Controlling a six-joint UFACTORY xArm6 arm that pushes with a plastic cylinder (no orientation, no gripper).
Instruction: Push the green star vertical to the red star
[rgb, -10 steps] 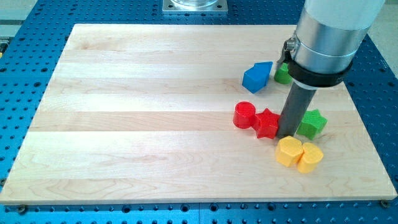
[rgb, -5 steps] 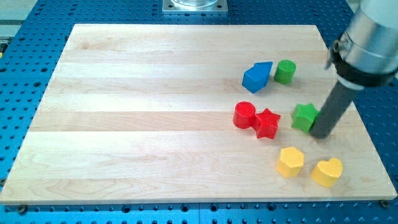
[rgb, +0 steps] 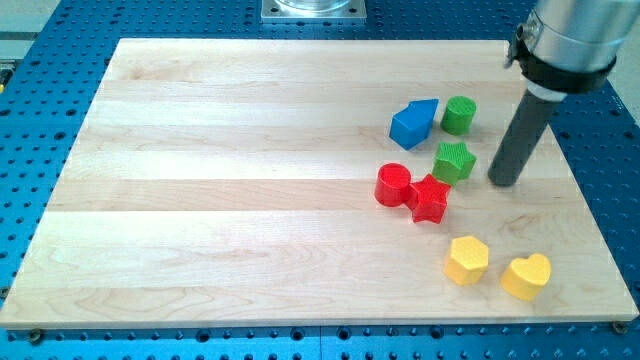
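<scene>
My tip (rgb: 507, 182), a bare rod with no fingers, is standing right of the green star (rgb: 454, 160), nudging it above the red star (rgb: 431, 198).

Eight blocks lie on the bench (rgb: 250, 150).

Two are red: one red cylinder (rgb: 393, 185) and one red star (rgb: 431, 198).

Two are green: one green star (rgb: 454, 161) and one green cylinder (rgb: 459, 115).

Two are yellow: one yellow hexagon (rgb: 467, 260) and one yellow heart (rgb: 526, 276).

Two are blue: one blue cube and one blue triangle.

By shape, that makes two stars, two cylinders, one hexagon, one heart, one cube and one triangle.

One dark rod stands over the bench, with one end, my tip (rgb: 505, 181).
</scene>
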